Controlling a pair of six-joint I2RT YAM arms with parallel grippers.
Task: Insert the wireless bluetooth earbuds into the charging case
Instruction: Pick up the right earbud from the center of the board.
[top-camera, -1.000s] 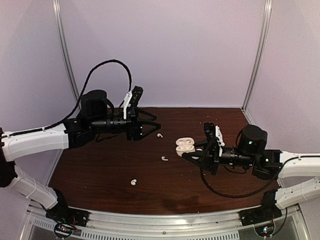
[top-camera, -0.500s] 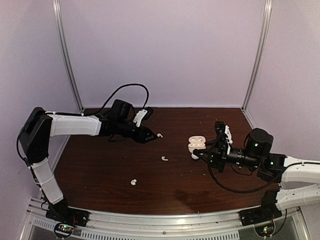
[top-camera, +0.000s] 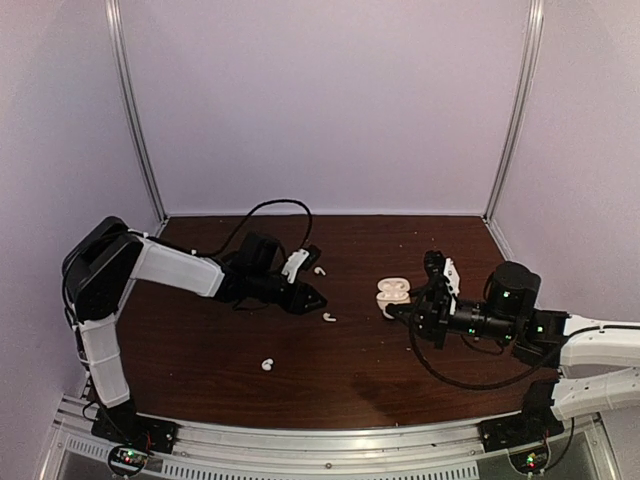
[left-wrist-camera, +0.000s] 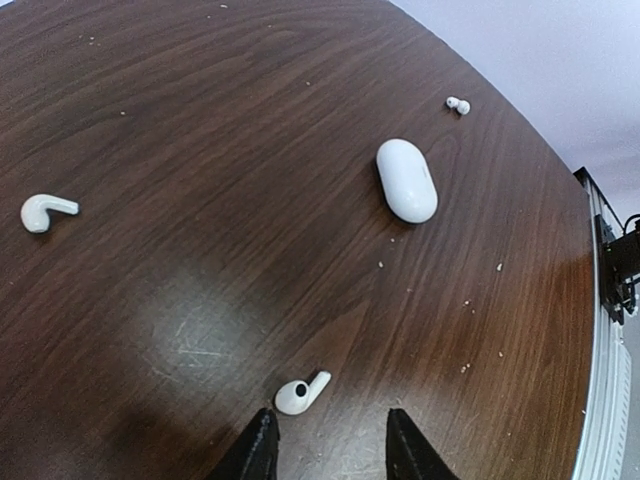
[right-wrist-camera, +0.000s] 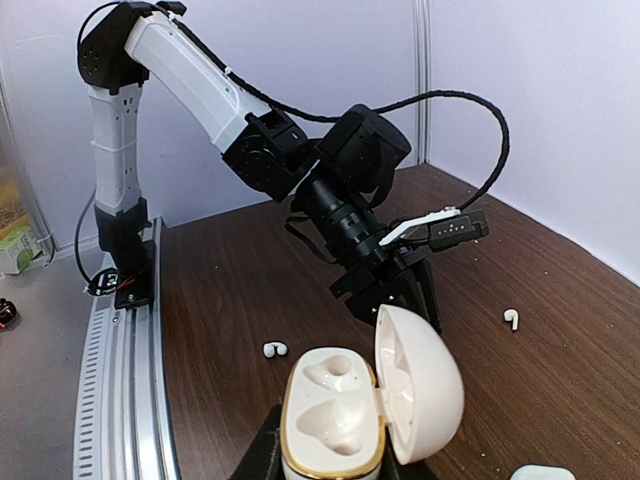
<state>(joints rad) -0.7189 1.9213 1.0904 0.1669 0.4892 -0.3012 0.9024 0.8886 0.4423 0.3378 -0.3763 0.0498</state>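
Note:
My right gripper (top-camera: 404, 303) is shut on the open charging case (right-wrist-camera: 335, 425), whose two wells are empty and whose lid (right-wrist-camera: 420, 395) stands up. A dark finger (right-wrist-camera: 262, 455) shows on each side of its gold rim. My left gripper (left-wrist-camera: 333, 425) hovers low over the table, open, with nothing between its fingers. One of the wireless bluetooth earbuds (left-wrist-camera: 300, 393) lies just ahead of the left fingertip, also visible from above (top-camera: 327, 318). A second earbud (top-camera: 319, 270) lies farther back, a third (top-camera: 267, 365) nearer the front. A tiny fourth (left-wrist-camera: 458, 104) lies beyond a closed case.
A closed white pebble-shaped case (left-wrist-camera: 407, 180) lies on the dark wooden table (top-camera: 200, 340), close to the right gripper. A metal rail (top-camera: 320, 440) runs along the near edge. Lilac walls close in the back and sides. The left arm's cable (top-camera: 265, 215) loops above its wrist.
The left arm has swung down from a raised pose to the table and reached toward the middle earbud, its jaws narrowing. The right gripper carried the open case a little to the right.

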